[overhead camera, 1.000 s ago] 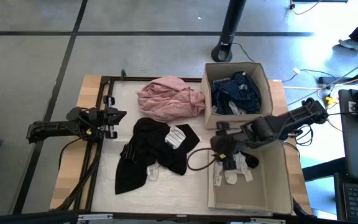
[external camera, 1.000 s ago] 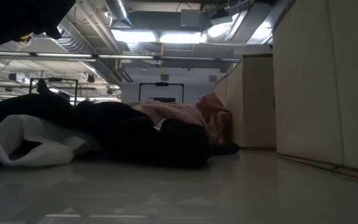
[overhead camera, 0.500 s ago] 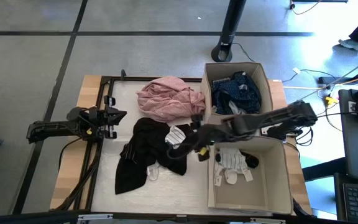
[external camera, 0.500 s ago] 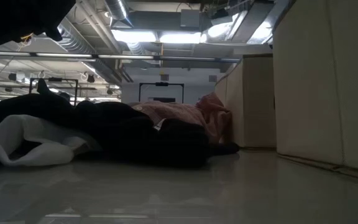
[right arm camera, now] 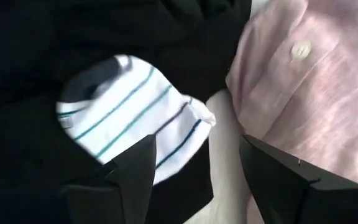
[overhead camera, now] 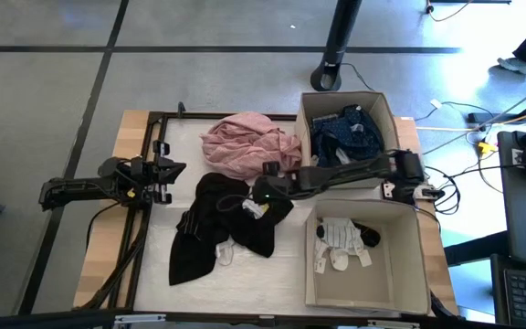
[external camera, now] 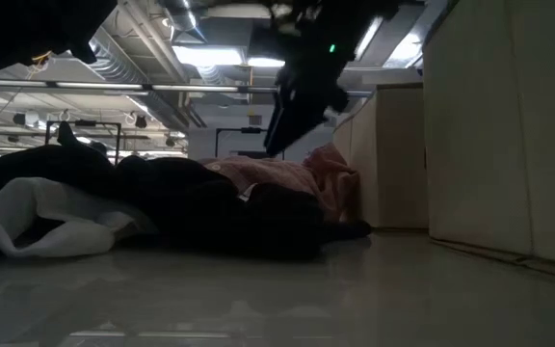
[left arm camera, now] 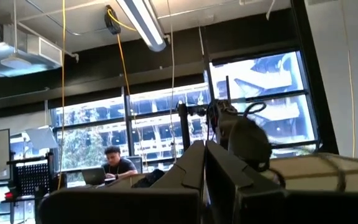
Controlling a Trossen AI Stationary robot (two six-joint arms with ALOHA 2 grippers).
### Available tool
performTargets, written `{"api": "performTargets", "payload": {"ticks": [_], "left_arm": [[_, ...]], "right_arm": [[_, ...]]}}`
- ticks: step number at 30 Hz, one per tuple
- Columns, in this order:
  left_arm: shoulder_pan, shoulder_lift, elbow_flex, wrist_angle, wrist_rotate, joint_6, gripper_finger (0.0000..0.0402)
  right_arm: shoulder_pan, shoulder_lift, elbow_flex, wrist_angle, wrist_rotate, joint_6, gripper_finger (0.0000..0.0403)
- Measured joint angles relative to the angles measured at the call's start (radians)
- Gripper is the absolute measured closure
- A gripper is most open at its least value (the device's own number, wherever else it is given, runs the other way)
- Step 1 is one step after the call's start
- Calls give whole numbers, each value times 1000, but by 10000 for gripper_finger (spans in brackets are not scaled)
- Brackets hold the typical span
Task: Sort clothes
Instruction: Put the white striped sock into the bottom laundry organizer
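My right end effector (right arm camera: 194,168) hangs spread over the striped white sock (right arm camera: 129,121) on the black pieces (overhead camera: 217,224) mid-counter, since socks go in the near-right box (overhead camera: 409,274).

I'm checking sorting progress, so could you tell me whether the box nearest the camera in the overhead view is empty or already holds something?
Not empty. The near box holds a few white socks and a small black piece at its far end; the rest of its floor is bare.
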Motion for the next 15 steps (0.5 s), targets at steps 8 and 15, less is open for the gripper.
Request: {"api": "performTargets", "payload": {"ticks": [8,15], "left_arm": [[0,0,0,-1,0,1,396],[0,0,0,-2,0,1,396]], "right_arm": [[-45,76,0,16,-33,46,171],[-47,119,0,65,-67,43,171]]}}
